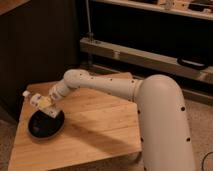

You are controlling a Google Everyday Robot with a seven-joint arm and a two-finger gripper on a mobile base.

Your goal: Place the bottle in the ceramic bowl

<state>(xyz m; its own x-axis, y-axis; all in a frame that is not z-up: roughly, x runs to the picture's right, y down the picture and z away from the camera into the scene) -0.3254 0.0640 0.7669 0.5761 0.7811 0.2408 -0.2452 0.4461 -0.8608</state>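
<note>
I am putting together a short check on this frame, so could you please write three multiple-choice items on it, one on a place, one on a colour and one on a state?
1. Where is the gripper?
A. Above the ceramic bowl's far rim
B. Over the table's right edge
C. Under the table

2. What colour is the bowl?
A. White
B. Black
C. Red

3. Where is the bottle?
A. Lying in the bowl
B. Standing on the table
C. Up at the gripper, above the bowl

Answers: 1 A, the arm ends over the bowl's rim. 2 B, it is glossy black. 3 C, it sits at the gripper, clear of the bowl.
</note>
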